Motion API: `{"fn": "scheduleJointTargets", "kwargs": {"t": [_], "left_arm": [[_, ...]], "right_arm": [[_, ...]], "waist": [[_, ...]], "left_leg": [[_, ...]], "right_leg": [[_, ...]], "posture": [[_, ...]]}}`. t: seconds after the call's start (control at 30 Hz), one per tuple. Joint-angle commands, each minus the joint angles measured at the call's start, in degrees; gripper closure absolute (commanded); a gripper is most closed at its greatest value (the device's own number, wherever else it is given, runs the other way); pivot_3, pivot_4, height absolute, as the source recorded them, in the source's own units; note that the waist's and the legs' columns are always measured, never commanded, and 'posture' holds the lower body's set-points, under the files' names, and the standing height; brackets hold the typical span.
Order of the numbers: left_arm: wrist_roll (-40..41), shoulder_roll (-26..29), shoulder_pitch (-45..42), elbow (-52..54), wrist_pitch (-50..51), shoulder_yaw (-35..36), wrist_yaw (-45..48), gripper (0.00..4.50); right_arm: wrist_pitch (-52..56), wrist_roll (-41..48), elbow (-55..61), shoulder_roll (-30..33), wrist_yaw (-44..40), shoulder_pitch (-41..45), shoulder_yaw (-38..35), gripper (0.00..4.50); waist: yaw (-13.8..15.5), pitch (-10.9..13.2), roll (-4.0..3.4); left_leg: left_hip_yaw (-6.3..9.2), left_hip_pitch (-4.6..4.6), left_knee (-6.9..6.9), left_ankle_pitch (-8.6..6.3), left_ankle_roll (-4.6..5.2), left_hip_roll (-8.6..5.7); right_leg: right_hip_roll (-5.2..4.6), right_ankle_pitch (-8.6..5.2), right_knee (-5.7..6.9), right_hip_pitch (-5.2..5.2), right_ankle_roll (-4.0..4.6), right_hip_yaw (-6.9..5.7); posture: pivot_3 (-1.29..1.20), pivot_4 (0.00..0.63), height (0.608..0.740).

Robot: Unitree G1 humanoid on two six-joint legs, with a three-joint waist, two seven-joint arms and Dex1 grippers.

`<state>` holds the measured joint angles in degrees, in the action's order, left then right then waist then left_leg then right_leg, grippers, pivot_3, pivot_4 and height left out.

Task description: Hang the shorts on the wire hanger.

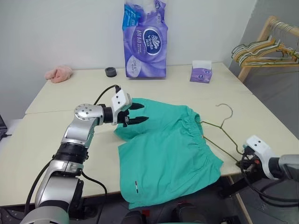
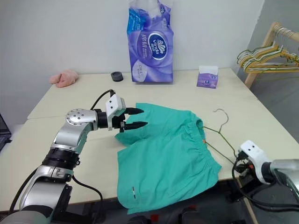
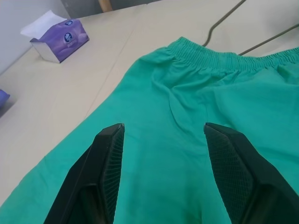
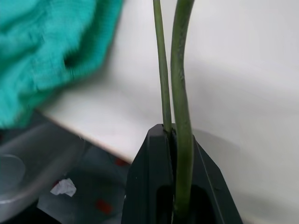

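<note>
So far: nothing is hung yet.
Shorts (image 1: pixel 163 149): spread flat at frame centre.
Wire hanger (image 1: pixel 223 128): centre-right, partly tucked under the waistband.
Right gripper (image 4: pixel 175 135): clamped on the hanger wire.
Left gripper (image 1: pixel 136 113): jaws held part open over the shorts, nothing gripped.

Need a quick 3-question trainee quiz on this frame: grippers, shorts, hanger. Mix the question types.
1. True or false: the left gripper is shut on the shorts.
2. What is the right gripper clamping? A) the shorts' waistband B) the wire hanger C) the tissue box
3. Fill in: the hanger's hook points toward the ____ edge of the table, away from the robot.

Key:
1. False. It hovers open above the shorts, holding nothing.
2. B. Its fingers are shut on the wire at the table's near right edge.
3. Far.
</note>
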<state>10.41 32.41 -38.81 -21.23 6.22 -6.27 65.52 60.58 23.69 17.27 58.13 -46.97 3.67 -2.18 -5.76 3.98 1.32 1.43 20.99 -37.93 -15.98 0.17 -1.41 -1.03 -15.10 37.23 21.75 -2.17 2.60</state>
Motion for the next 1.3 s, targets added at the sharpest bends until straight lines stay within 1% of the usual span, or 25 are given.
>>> {"fn": "scheduleJointTargets", "kwargs": {"t": [0.03, 0.13, 0.23, 0.43, 0.53, 0.57, 0.63, 0.73, 0.8, 0.93, 1.07, 1.2, 1.3], "left_arm": [[0.8, 0.4, -1.0, 2.3, 0.6, 1.6, -0.9, 1.64], [0.9, 0.4, -1.1, 2.7, 1.0, 1.9, -1.3, 1.64], [1.3, 0.5, -1.1, 3.3, 1.8, 2.6, -2.2, 1.64], [2.5, 0.3, -0.7, 4.2, 4.1, 3.9, -3.4, 1.64], [4.2, 0.2, -1.9, 3.3, 8.2, 5.0, -3.5, 1.64], [4.7, 0.4, -2.5, 2.9, 8.9, 5.1, -3.2, 1.29], [4.9, 0.5, -3.3, 2.4, 9.3, 5.4, -3.0, 0.88], [5.1, 0.6, -5.3, 0.4, 9.2, 5.9, -3.0, 0.03], [6.3, 0.8, -7.9, -1.2, 10.1, 6.3, -0.9, 0.03], [3.8, 3.6, -9.5, -1.8, 7.0, 2.2, 6.5, 0.03], [1.3, 5.9, -11.2, -2.7, 2.2, -2.4, 15.4, 0.03], [-0.5, 6.0, -11.6, -4.0, -1.4, -5.0, 20.1, 0.03], [-2.0, 4.8, -11.6, -5.7, -4.4, -6.2, 20.5, 0.03]], "right_arm": [[0.5, 0.3, -4.1, -1.1, -1.8, 5.6, 2.9, 4.5], [0.3, -0.4, -7.1, -1.8, -2.3, 8.5, 5.5, 4.5], [-1.0, -1.3, -8.9, -2.8, -1.9, 10.8, 6.9, 4.5], [-1.9, -1.2, -7.4, -4.8, 0.1, 14.5, 4.7, 4.5], [-2.3, -1.0, -2.9, -4.5, 1.1, 16.1, 3.8, 4.5], [-2.4, -1.0, -0.7, -4.2, 1.2, 16.2, 3.8, 4.5], [-2.1, -0.7, 2.0, -3.9, 1.4, 16.1, 3.8, 4.5], [-2.3, -1.2, 5.5, -3.5, 1.6, 15.7, 4.6, 4.5], [-2.6, -1.7, 9.9, -3.4, 1.9, 15.7, 6.2, 4.5], [-3.8, -3.2, 13.6, -2.8, 2.0, 15.4, 9.0, 4.5], [-7.2, -6.0, 15.6, -0.5, 0.8, 15.1, 12.6, 4.5], [-8.8, -7.3, 16.6, 0.3, -0.1, 15.6, 14.3, 4.5], [-9.4, -8.0, 17.5, 0.6, -0.5, 16.0, 15.1, 4.5]], "waist": [[0.0, 0.0, 0.0], [0.1, 0.0, 0.0], [0.5, 0.0, 0.0], [0.6, 0.0, -0.02], [0.7, 0.0, -0.03], [0.6, 0.0, -0.02], [0.7, 0.0, -0.02], [0.7, 0.0, -0.02], [0.7, 0.0, -0.02], [0.4, 0.0, -0.02], [0.0, 0.0, -0.04], [-0.3, 0.0, -0.03], [-0.5, 0.0, -0.03]], "left_leg": [[0.0, 0.01, 0.0, 0.0, 0.0, 0.0], [0.01, 0.02, 0.0, 0.0, 0.0, 0.0], [0.03, 0.04, -0.01, 0.0, 0.01, 0.0], [0.01, 0.03, -0.03, 0.0, 0.01, 0.0], [0.02, 0.04, -0.02, -0.01, 0.01, 0.0], [0.03, 0.06, -0.02, 0.0, 0.01, 0.0], [0.02, 0.22, -0.04, 0.0, 0.0, 0.0], [0.07, 0.44, -0.17, 0.0, 0.0, -0.02], [0.08, 0.44, -0.17, 0.0, 0.0, -0.02], [0.08, 0.45, -0.17, 0.0, 0.0, -0.03], [0.04, 0.45, -0.17, 0.0, -0.01, -0.05], [0.04, 0.45, -0.17, 0.0, -0.01, -0.05], [0.04, 0.47, -0.17, 0.0, -0.01, -0.05]], "right_leg": [[0.0, 0.0, 0.0, 0.0, 0.0, 0.0], [-0.01, 0.01, 0.0, 0.01, 0.02, 0.0], [-0.02, 0.14, 0.0, 0.02, 0.23, -0.01], [-0.03, 0.15, 0.07, 0.05, 0.23, 0.0], [-0.04, 0.16, 0.08, 0.08, 0.25, -0.02], [-0.04, 0.16, 0.11, 0.12, 0.25, -0.01], [-0.04, 0.16, 0.21, 0.31, 0.25, -0.01], [-0.04, 0.17, 0.47, 0.56, 0.26, -0.04], [-0.04, 0.18, 0.51, 0.58, 0.27, -0.05], [-0.04, 0.17, 0.52, 0.59, 0.26, -0.06], [-0.04, 0.17, 0.5, 0.6, 0.28, -0.04], [-0.04, 0.12, 0.49, 0.6, 0.25, -0.04], [-0.04, 0.12, 0.5, 0.62, 0.25, -0.04]], "posture": [[-0.17, 0.044, 0.74], [-0.15, 0.043, 0.74], [-0.15, 0.043, 0.74], [-0.15, 0.042, 0.74], [-0.15, 0.042, 0.74], [-0.15, 0.042, 0.74], [-0.16, 0.041, 0.74], [-0.17, 0.038, 0.74], [-0.17, 0.037, 0.74], [-0.18, 0.035, 0.74], [-0.18, 0.033, 0.74], [-0.19, 0.034, 0.74], [-0.19, 0.034, 0.74]]}}
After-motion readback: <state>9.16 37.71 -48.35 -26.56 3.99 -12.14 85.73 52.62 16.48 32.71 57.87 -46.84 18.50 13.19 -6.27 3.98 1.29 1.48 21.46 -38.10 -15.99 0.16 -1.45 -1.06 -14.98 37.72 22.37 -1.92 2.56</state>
